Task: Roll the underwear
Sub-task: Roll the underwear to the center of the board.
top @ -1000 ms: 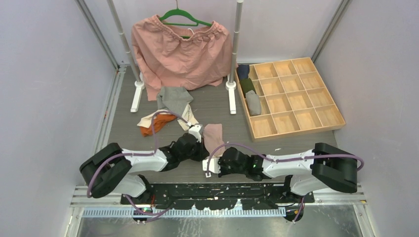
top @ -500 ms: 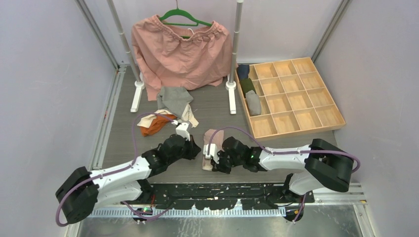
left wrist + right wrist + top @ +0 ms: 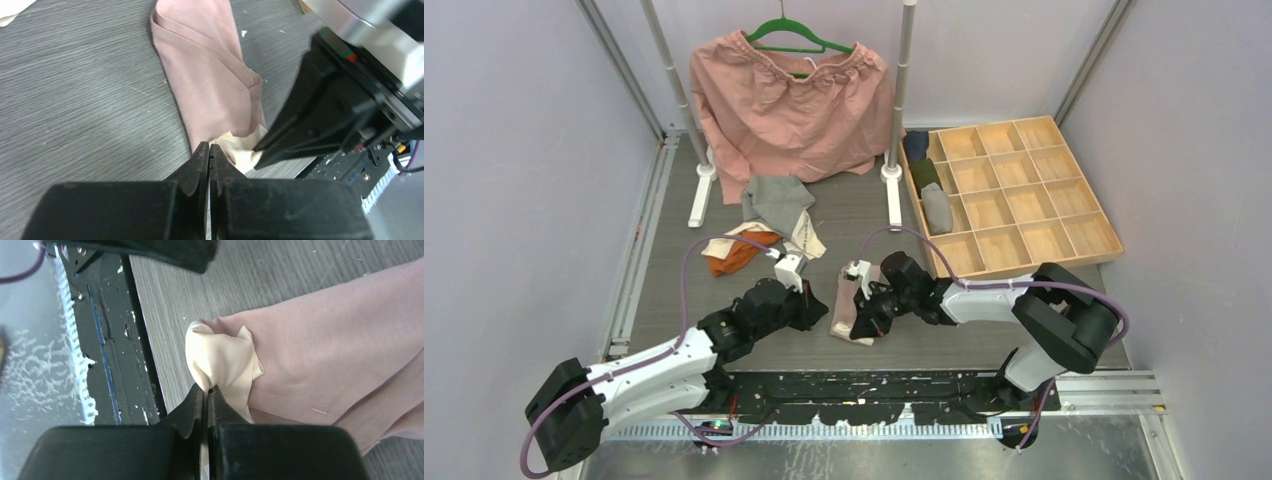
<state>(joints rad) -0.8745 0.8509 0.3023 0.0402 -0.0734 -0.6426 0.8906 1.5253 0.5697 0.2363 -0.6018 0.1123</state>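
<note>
A dusty pink underwear (image 3: 848, 298) lies folded into a narrow strip on the grey table, its cream lining (image 3: 222, 357) showing at the near end. My right gripper (image 3: 206, 388) is shut on that lining, and the cloth puckers at its tips. It reaches the strip from the right (image 3: 865, 324). My left gripper (image 3: 209, 146) is shut with nothing held, its tips in the air a little to the left of the strip. Grey (image 3: 776, 200), cream (image 3: 805, 238) and orange (image 3: 736, 254) underwear lie in a loose heap farther back.
A wooden compartment tray (image 3: 1034, 266) at the right holds navy (image 3: 915, 145), green (image 3: 924, 175) and grey (image 3: 937, 208) rolls in its left column. A salmon garment (image 3: 789, 105) hangs on a green hanger between two white rack posts (image 3: 894, 120). The black base rail (image 3: 107, 355) runs close by.
The right gripper has kept the pink underwear's near end close to the table's front edge, and it has turned. The left arm has stretched out, its gripper staying beside the strip.
</note>
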